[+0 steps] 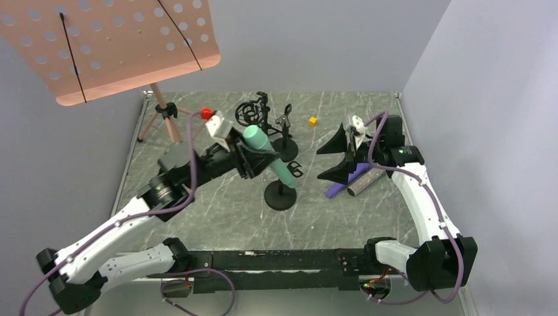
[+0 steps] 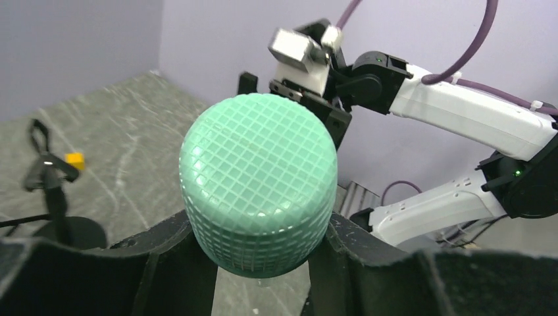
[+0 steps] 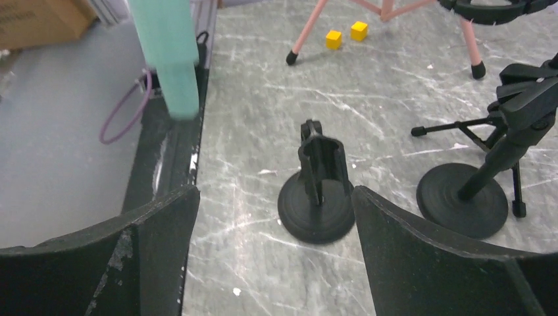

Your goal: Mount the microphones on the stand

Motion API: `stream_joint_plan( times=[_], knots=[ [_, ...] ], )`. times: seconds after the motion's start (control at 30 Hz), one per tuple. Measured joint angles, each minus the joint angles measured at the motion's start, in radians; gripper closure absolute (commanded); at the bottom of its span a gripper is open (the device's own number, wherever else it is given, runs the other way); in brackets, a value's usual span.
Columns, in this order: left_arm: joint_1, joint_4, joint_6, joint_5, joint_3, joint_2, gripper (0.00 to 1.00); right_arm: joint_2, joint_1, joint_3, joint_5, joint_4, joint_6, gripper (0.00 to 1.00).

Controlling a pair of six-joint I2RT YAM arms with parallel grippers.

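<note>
Risk of toppling the stand [image 1: 279, 195]: left tool [image 1: 258, 157], clamped on the tilted teal-green microphone [image 1: 272, 160] at frame centre, brings its tail off-axis to the clip, while right tool [image 1: 337, 158] gapes empty above the purple microphone [image 1: 341, 186] and grey microphone [image 1: 364, 182] on the table [image 1: 217, 217], centre right.

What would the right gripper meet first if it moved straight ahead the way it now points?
Probably the small black clip stand, which sits beyond the fingertips of the open right gripper. Depth is hard to judge.
</note>
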Motion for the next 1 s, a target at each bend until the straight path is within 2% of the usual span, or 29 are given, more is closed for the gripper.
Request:
stream_joint_plan(
  times=[0.13,0.23,0.4,0.5,0.6,0.67,1.0],
  knots=[
    [0.000,-0.097,0.066,-0.069,0.000,-0.102,1.00,0.014,0.000,-0.002,0.026,-0.135,-0.223,0.12],
    [0.000,-0.163,0.112,-0.126,0.000,-0.143,1.00,0.053,0.004,-0.001,0.035,-0.232,-0.383,0.25],
    [0.000,-0.240,0.163,-0.181,-0.002,-0.164,1.00,0.179,0.051,0.084,0.089,-0.395,-0.613,0.70],
    [0.000,-0.260,0.179,-0.198,-0.015,-0.177,1.00,0.263,0.090,0.152,0.109,-0.468,-0.727,0.93],
    [0.000,-0.274,0.188,-0.208,-0.029,-0.192,1.00,0.324,0.121,0.180,0.121,-0.507,-0.788,1.00],
    [0.000,-0.274,0.191,-0.208,-0.035,-0.198,1.00,0.339,0.136,0.180,0.140,-0.504,-0.785,1.00],
    [0.000,-0.266,0.214,-0.204,-0.036,-0.192,1.00,0.313,0.192,0.153,0.215,-0.276,-0.590,1.00]
  ],
)
